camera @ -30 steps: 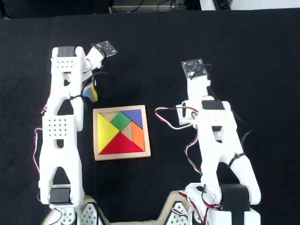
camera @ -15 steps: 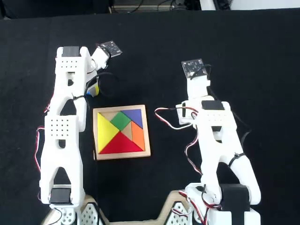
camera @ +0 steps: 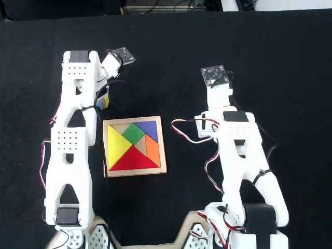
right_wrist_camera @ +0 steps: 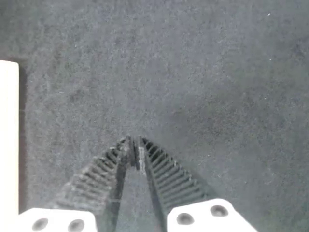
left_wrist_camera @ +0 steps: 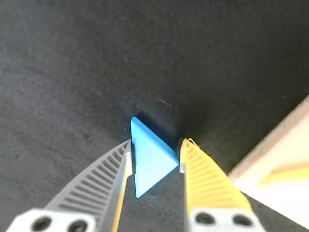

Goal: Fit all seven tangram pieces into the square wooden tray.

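Left gripper (left_wrist_camera: 155,145): clamped on the blue triangle (left_wrist_camera: 148,162), one ribbed finger on each side of it. From above it sits in the upper left of the frame, just beyond the tray's top left corner, with a bit of yellow finger (camera: 104,101) peeking out beside the arm.
Right gripper (right_wrist_camera: 133,145): fingers pressed together with nothing between them, over bare cloth.
Black cloth (camera: 270,57): covers the whole table.
Left arm (camera: 67,150): stretched up the left side of the frame. Since a second ago its far end has drifted a little to the right, and less of the yellow finger shows.
Right arm (camera: 238,150): right of centre, just where it was a second ago.
Wooden tray (camera: 134,120): centre of the frame between the two arms, unmoved.
Pieces in tray: yellow triangle (camera: 116,145) at left, red triangle (camera: 134,162) along the bottom, green square (camera: 134,134) top middle, violet-blue piece (camera: 148,128) top right, orange piece (camera: 152,148) at right. A wood-coloured patch shows in the middle.
Blue triangle: outside the tray, held near its pale edge.
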Controlling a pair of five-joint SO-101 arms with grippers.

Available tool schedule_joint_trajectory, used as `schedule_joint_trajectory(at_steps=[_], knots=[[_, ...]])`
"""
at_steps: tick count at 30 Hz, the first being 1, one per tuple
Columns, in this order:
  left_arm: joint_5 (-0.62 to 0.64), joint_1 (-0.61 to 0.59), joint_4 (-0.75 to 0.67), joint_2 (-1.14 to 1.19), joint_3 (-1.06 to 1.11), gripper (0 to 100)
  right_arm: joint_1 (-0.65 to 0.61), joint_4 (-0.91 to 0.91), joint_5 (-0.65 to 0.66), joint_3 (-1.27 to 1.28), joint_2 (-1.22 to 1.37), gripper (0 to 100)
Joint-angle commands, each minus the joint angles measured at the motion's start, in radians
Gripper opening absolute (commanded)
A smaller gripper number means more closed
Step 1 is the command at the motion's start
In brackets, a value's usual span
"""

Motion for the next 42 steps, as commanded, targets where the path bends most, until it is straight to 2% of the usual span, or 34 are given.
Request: schedule_joint_trajectory(at_steps=[1, 7, 11, 15, 19, 23, 28, 33, 42], knots=[[0.006, 0.019, 0.034, -0.032, -0.093, 10, -0.011, -0.015, 0.011, -0.005, -0.035, 1.2], [-0.066, 0.068, 0.035, -0.199, 0.065, 10, -0.009, -0.015, 0.011, -0.005, -0.035, 1.2], [-0.120, 0.114, 0.035, -0.381, 0.315, 10, -0.009, -0.015, 0.011, -0.007, -0.035, 1.2], [-0.164, 0.170, 0.031, -0.606, 0.552, 4, -0.009, -0.015, 0.011, -0.007, -0.035, 1.2], [-0.212, 0.229, 0.025, -0.798, 0.763, 7, -0.008, -0.015, 0.011, -0.007, -0.036, 1.2], [-0.282, 0.262, -0.106, -0.882, 1.003, 9, 0.014, -0.015, 0.011, -0.010, -0.036, 1.2], [-0.305, 0.285, -0.328, -0.905, 1.247, 9, 0.032, -0.015, 0.011, -0.012, -0.039, 1.2], [-0.318, 0.291, -0.431, -0.908, 1.300, 9, 0.028, -0.017, 0.011, -0.013, -0.036, 1.2], [-0.370, 0.285, -0.433, -0.899, 1.299, 10, 0.028, -0.017, 0.011, -0.013, -0.036, 1.2]])
